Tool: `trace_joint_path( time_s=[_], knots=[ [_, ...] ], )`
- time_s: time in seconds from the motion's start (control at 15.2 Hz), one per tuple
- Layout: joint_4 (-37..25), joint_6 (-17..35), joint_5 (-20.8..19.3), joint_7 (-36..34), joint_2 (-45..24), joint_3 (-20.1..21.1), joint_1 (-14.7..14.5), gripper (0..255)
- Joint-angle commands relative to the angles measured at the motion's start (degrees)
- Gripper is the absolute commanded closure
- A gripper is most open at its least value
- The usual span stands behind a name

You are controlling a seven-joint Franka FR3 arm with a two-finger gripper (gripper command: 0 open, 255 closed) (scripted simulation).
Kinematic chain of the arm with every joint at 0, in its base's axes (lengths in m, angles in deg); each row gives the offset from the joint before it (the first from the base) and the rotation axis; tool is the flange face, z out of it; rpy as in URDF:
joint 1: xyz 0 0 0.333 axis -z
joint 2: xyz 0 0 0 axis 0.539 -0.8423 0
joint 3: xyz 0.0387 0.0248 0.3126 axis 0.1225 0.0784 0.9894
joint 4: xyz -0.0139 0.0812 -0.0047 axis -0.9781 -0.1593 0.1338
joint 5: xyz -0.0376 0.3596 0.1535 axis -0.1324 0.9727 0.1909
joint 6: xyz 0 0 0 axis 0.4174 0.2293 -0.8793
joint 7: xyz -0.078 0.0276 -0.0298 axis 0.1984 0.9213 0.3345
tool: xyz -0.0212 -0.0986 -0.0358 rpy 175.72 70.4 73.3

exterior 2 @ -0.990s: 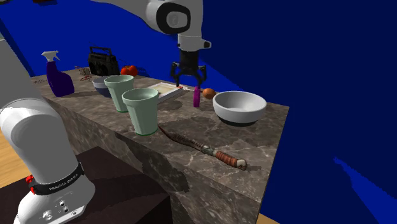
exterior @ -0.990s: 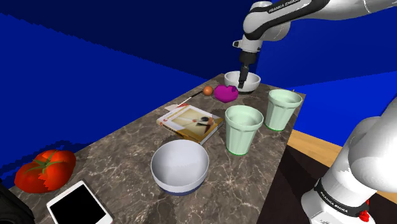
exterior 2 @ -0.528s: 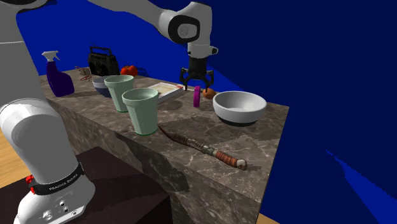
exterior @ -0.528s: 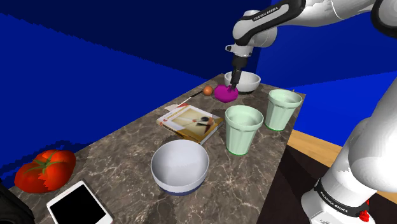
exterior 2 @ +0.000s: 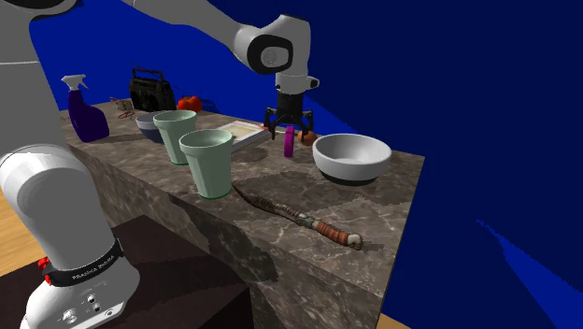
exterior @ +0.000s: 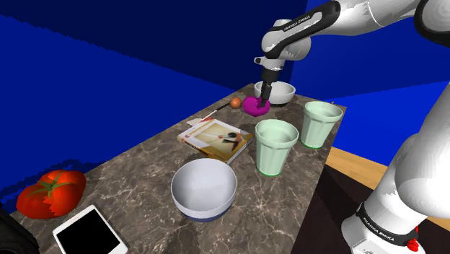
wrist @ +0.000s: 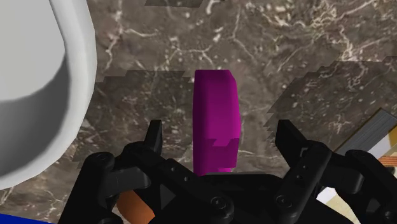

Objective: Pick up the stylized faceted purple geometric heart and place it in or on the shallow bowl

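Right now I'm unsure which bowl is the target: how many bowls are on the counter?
2. The far bowl sits beside the heart; the near bowl lies by the book. None seems hidden.

The white arm rises from the shoulder view's lower right, arches high and reaches up and to the left. Its dark-jointed wrist bends over so that the black claw points downward. In the wrist view its two fingers stand wide apart.
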Motion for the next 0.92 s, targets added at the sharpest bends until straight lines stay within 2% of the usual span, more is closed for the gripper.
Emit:
trace_joint_path(
  time_s=[0.0, 0.13, 0.2, 0.86],
  knots=[
    [0.0, 0.0, 0.0, 0.0, 0.0, 0.0, 0.0, 0],
    [0.0, 0.0, 0.0, 0.0, 0.0, 0.0, 0.0, 0],
    [0.0, 0.0, 0.0, 0.0, 0.0, 0.0, 0.0, 255],
    [-0.4, -0.7, -0.2, -0.2, 0.3, 0.0, 0.0, 255]
  ],
)
